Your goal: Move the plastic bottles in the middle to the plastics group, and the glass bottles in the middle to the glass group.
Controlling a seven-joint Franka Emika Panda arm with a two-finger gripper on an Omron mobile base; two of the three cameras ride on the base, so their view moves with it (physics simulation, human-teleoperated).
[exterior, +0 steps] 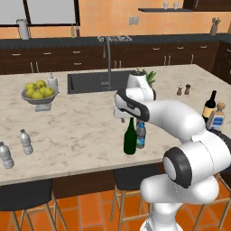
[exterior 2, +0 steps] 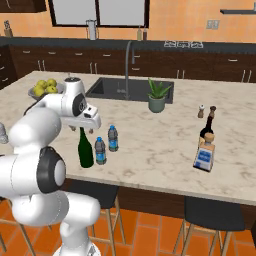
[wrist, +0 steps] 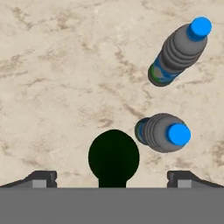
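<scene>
The glass bottle is a tall dark green wine bottle (exterior: pixel 130 137) (exterior 2: pixel 86 149) standing near the counter's front edge. My gripper (exterior: pixel 123 119) (exterior 2: pixel 91 124) hangs open right above its neck. In the hand view the bottle's round top (wrist: pixel 113 155) sits between the two fingertips (wrist: pixel 41 178), untouched. Two blue-capped plastic bottles (exterior 2: pixel 100 150) (exterior 2: pixel 113 138) (wrist: pixel 166 133) (wrist: pixel 177 54) stand just right of it. The plastics group, two pale water bottles (exterior: pixel 25 141) (exterior: pixel 5 154), is at the far left. The glass group, a dark tan-labelled bottle (exterior: pixel 209 106) (exterior 2: pixel 206 129) and a squat blue-labelled bottle (exterior: pixel 217 118) (exterior 2: pixel 204 156), is at the right.
A bowl of yellow-green fruit (exterior: pixel 39 94) and a white soap dispenser stand back left. The sink (exterior: pixel 90 82) with its tall tap is behind the bottles, a potted plant (exterior 2: pixel 157 96) beside it. Salt and pepper shakers (exterior 2: pixel 201 111) stand back right. Stools are below the counter front.
</scene>
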